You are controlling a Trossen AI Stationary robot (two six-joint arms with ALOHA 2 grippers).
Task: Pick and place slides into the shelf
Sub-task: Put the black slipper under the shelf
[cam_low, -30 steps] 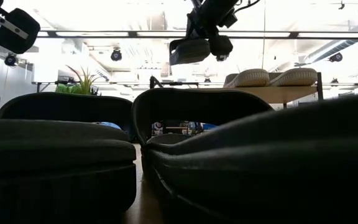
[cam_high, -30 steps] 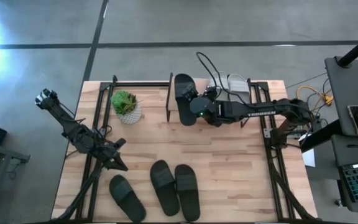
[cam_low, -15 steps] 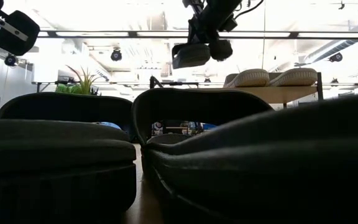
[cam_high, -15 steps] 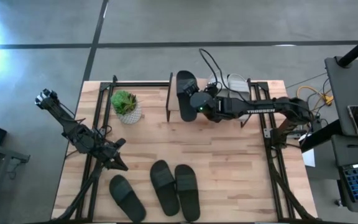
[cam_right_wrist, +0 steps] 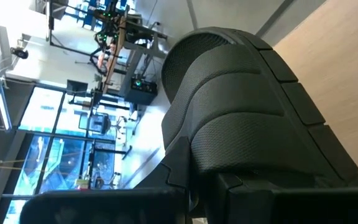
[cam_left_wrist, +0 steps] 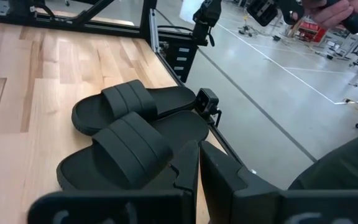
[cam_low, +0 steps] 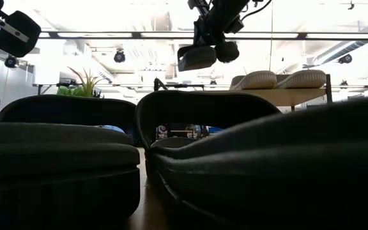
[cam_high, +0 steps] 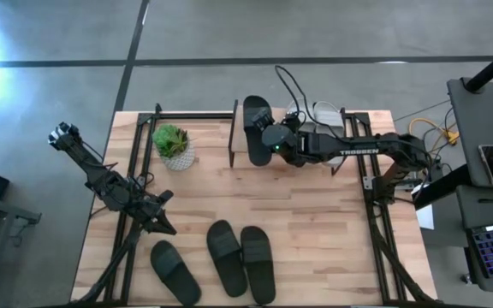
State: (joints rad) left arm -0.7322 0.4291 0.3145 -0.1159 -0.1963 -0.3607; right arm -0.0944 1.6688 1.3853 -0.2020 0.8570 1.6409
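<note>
Where strap hides end effector (cam_right_wrist: 197,177), slide (cam_right_wrist: 241,118) clamped.

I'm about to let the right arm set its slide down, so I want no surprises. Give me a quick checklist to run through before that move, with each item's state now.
1. Right claw shut on the black slide: ok.
2. Slide lifted clear of the table, as the low view shows: ok.
3. Slide over the shelf: cannot tell; from above it hangs at the table's far edge, beside the two grey slides on the plank.
4. Free room on the plank next to the grey slides: cannot tell.
5. Left claw shut, empty, parked near the three black slides at the near edge, out of the way: ok.
6. Plant apart from the carried slide: ok.
</note>
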